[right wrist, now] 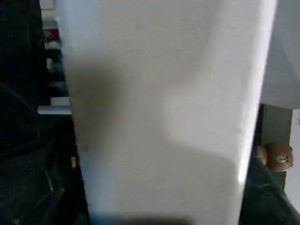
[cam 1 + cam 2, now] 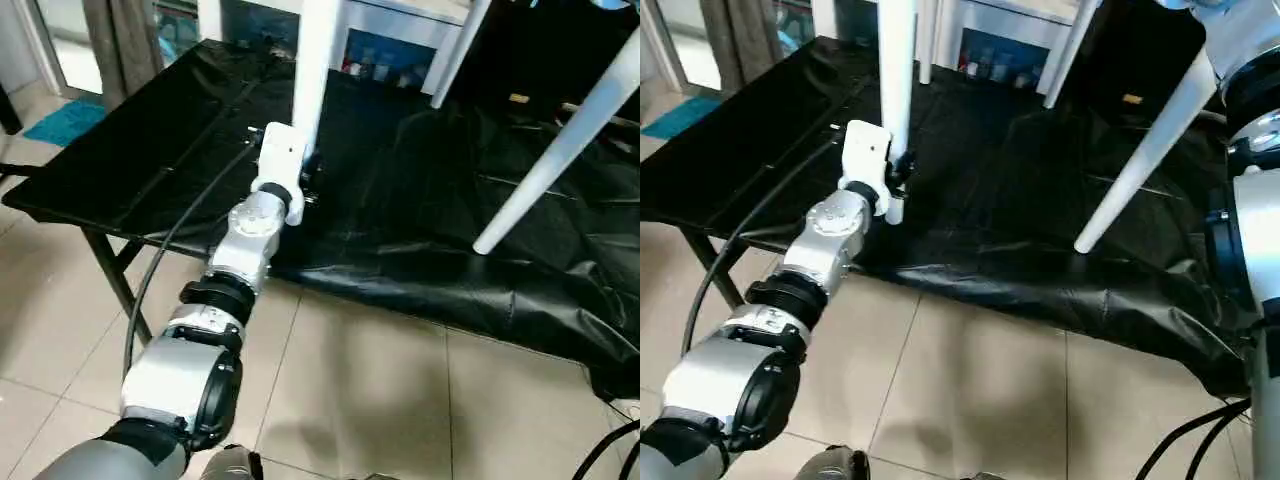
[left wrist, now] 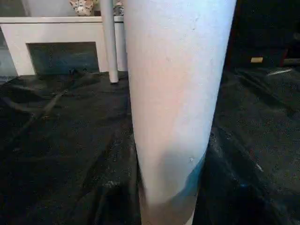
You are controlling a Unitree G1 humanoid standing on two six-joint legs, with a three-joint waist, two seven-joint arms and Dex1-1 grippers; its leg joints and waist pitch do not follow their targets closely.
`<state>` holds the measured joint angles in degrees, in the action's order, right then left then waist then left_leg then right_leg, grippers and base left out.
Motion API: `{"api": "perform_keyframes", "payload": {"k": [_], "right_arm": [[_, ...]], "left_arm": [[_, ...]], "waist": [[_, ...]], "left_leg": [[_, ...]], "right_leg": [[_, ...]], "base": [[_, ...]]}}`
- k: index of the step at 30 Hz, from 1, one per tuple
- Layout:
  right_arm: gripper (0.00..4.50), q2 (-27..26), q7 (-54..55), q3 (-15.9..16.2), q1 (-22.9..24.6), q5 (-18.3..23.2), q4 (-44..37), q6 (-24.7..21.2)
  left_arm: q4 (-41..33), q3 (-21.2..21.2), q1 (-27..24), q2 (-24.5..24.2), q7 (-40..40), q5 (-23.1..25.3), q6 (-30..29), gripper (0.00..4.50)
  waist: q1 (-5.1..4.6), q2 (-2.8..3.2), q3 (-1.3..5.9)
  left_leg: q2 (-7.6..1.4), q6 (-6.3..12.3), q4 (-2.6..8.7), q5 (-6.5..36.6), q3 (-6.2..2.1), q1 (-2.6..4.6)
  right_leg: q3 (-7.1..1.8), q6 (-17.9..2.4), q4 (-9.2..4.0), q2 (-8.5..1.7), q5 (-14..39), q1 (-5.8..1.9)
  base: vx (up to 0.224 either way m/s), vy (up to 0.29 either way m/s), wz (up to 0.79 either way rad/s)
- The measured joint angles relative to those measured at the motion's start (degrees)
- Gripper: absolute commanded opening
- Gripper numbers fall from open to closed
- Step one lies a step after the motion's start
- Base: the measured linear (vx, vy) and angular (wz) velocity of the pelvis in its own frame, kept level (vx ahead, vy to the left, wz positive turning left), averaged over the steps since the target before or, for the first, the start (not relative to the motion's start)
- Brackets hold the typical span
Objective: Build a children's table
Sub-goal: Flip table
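The children's table stands on its legs on the black-sheeted surface (image 2: 150,150); its top lies beyond the upper edge of the head views, so you see the white tube legs alone. The near-left leg (image 2: 318,70) rises upright from the sheet, and your left claw (image 2: 305,185) is at its lower end, the black fingers either side of the tube; you cannot tell whether they press on it. In the left wrist view this leg (image 3: 173,103) stands directly ahead, foot on the sheet, with a second leg (image 3: 109,42) further back near a white cabinet (image 3: 56,35). The near-right leg (image 2: 1150,150) slants down to its foot on the sheet. Your right arm (image 2: 1252,200) rises at the right edge; its claw's state cannot be told, though a broad white face (image 1: 164,108) sits close before its wrist camera. Beige floor tiles (image 2: 380,400) lie below the surface's front edge.
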<state>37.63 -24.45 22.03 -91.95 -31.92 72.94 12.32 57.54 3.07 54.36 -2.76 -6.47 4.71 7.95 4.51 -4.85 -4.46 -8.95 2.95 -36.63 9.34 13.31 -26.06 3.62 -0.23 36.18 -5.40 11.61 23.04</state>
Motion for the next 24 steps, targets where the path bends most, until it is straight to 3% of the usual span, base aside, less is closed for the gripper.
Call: {"api": "perform_keyframes", "payload": {"k": [9,15,17,24], "right_arm": [[3.54,-0.4,-0.8,-1.8,1.7,1.8,-0.1,5.7],[3.58,-0.9,-0.6,-3.3,3.2,3.6,-0.8,11.5],[3.58,-1.9,-0.8,-5.7,4.5,6.3,-1.8,15.0],[3.58,-5.4,0.7,-9.0,7.1,11.6,-3.4,25.2]], "left_arm": [[-0.3,-0.1,-0.5,-1.3,0.0,0.0,0.0,1.6],[0.7,0.0,0.0,-2.2,-0.2,-0.2,0.3,1.6],[1.6,0.0,0.3,-2.7,-0.3,-0.2,0.7,1.6],[4.1,-0.2,1.9,-3.6,-1.0,0.0,1.3,1.6]], "waist": [[-1.17,-0.06,0.04],[-1.5,-0.06,0.04],[-1.6,-0.06,0.04],[-1.51,-0.06,0.04]], "left_leg": [[0.0,-0.01,0.02,0.0,0.0,0.09],[-0.01,-0.02,0.02,0.0,-0.03,0.13],[-0.02,-0.02,0.02,0.0,-0.03,0.15],[-0.03,-0.02,0.02,0.0,0.0,0.05]], "right_leg": [[0.01,0.0,0.0,0.0,-0.1,-0.09],[0.01,0.1,0.01,0.0,-0.2,-0.06],[0.01,0.1,0.01,0.0,-0.2,-0.05],[0.01,0.1,-0.01,-0.01,-0.4,0.1]], "base": [[0.0,0.0,0.0],[0.0,0.0,0.0],[0.0,0.0,0.0],[0.0,0.0,0.0]]}}
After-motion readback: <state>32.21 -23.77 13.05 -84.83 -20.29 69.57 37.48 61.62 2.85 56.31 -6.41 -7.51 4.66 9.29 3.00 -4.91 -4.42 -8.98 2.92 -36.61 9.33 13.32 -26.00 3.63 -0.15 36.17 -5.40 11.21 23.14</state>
